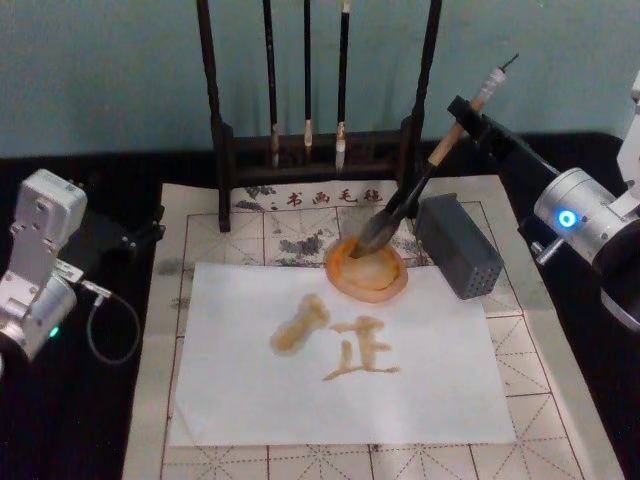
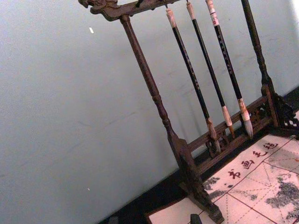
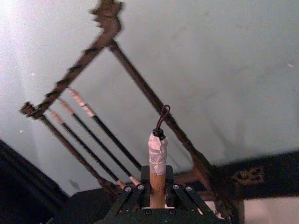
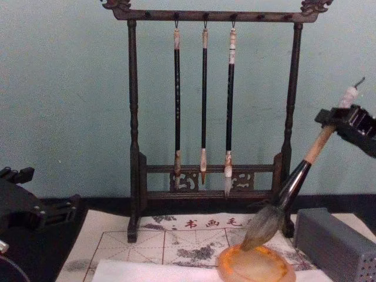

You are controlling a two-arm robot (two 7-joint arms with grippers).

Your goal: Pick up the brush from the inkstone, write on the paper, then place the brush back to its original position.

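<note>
The brush (image 1: 430,165) leans steeply, white-wrapped end up and to the right. Its grey bristle head (image 4: 261,228) touches the orange inkstone (image 1: 368,272) at the far side of the dish. High on the handle, just below the wrapped end, my right gripper (image 1: 468,112) is shut on the brush (image 3: 158,154); the handle passes between the black fingers (image 3: 126,198). The white paper (image 1: 250,400) lies in front of the inkstone (image 4: 255,265) and bears orange-brown strokes in its middle. My left gripper (image 1: 135,232) is parked at the table's left, away from the paper.
A dark wooden rack (image 1: 225,130) with three thin black brushes (image 4: 204,106) stands behind the inkstone. A grey perforated block (image 1: 458,245) sits just right of the dish. A beige gridded mat (image 1: 560,420) lies under everything. A cable (image 1: 100,325) loops at the left.
</note>
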